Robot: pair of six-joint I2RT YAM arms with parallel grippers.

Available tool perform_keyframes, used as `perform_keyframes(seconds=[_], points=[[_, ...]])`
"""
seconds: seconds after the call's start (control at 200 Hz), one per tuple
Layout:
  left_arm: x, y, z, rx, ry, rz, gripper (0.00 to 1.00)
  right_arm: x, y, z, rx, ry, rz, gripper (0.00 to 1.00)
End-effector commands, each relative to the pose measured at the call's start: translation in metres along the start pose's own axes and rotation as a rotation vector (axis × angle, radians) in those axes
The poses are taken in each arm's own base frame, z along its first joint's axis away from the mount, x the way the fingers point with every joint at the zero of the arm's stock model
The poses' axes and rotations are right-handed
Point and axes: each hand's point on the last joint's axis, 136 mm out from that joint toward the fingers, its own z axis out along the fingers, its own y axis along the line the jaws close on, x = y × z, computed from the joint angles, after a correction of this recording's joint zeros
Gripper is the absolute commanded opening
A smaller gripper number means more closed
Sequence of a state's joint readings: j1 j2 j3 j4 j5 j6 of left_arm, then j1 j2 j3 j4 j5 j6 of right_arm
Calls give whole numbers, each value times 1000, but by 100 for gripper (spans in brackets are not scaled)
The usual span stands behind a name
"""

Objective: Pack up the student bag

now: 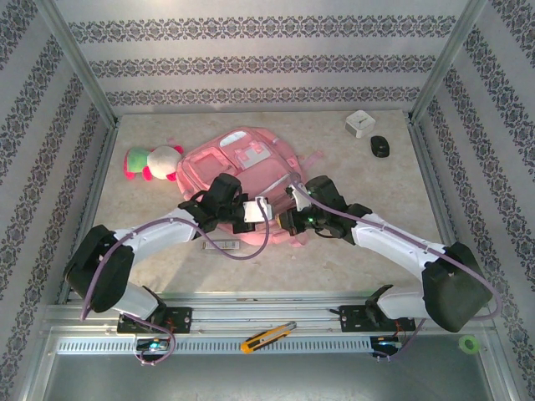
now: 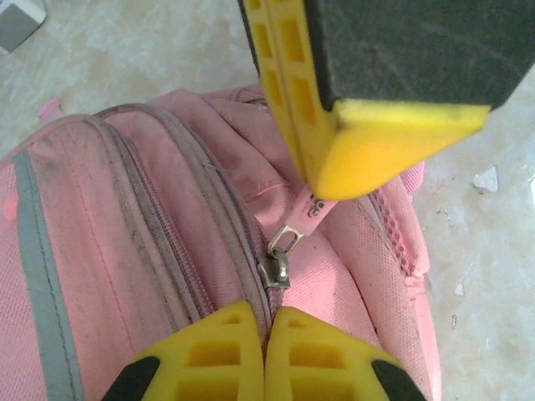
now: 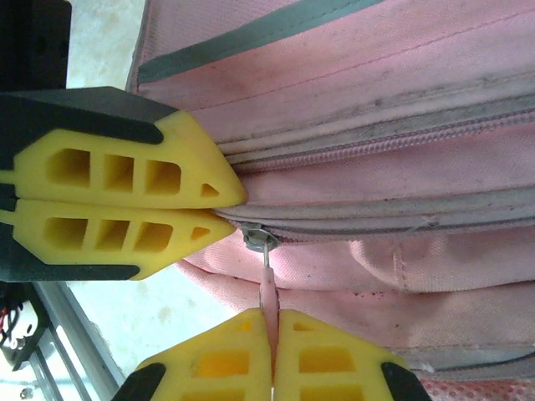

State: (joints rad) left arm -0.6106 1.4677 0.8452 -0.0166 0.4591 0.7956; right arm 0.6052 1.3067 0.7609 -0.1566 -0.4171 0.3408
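counts: one student bag [image 1: 238, 159], pink, the biggest item. one plush toy [image 1: 152, 161], pink, green and white. one small white box [image 1: 359, 124]. one small black object [image 1: 380, 147], too small to tell what. one yellow utility knife [image 1: 269, 337]. one green roll [image 1: 470, 343]. one flat grey strip [image 1: 221, 245], unclear. two arms, two grippers.

surface and room: pale marbled table [image 1: 376, 251], boxed in by a metal frame, with patterned striped wallpaper [image 1: 267, 63] on three sides. knife and green roll lie on the metal rail by the arm bases, off the tabletop. white box and black object sit at the far right corner, near each other and well apart from the bag. plush lies just beside the bag's left edge.

container: bag lies flat mid-table, front pockets up. zip tracks in view run closed; inside hidden.

grippers: both meet at the bag's near edge. right gripper [image 3: 272, 334] is clamped on the pink zip pull [image 3: 267, 288], which hangs from the metal slider [image 2: 276, 269]. left gripper [image 2: 267, 330] is pressed closed, tips against the zip seam just beside the slider; cannot tell whether fabric is caught between them.
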Motion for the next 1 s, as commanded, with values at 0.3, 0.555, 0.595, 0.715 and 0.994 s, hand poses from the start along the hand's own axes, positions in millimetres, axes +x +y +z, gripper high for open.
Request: perform_keyframes(seconds=[0.3,0.555,0.595,0.715,0.994], points=[[-34,3,-25,37,-194,-75,0,-10,17,20,-3,10,-83,19],[-47,4,-32,44,-247,-82,0,-17,12,26,25,-14,-83,20],[-50,4,-34,41,-256,-80,0,-16,12,27,23,-12,-82,21],[-54,5,-37,35,-279,-93,0,-15,15,33,-3,-4,-77,29],[-45,5,-38,29,-248,-75,0,-16,2,22,71,-24,-89,0]])
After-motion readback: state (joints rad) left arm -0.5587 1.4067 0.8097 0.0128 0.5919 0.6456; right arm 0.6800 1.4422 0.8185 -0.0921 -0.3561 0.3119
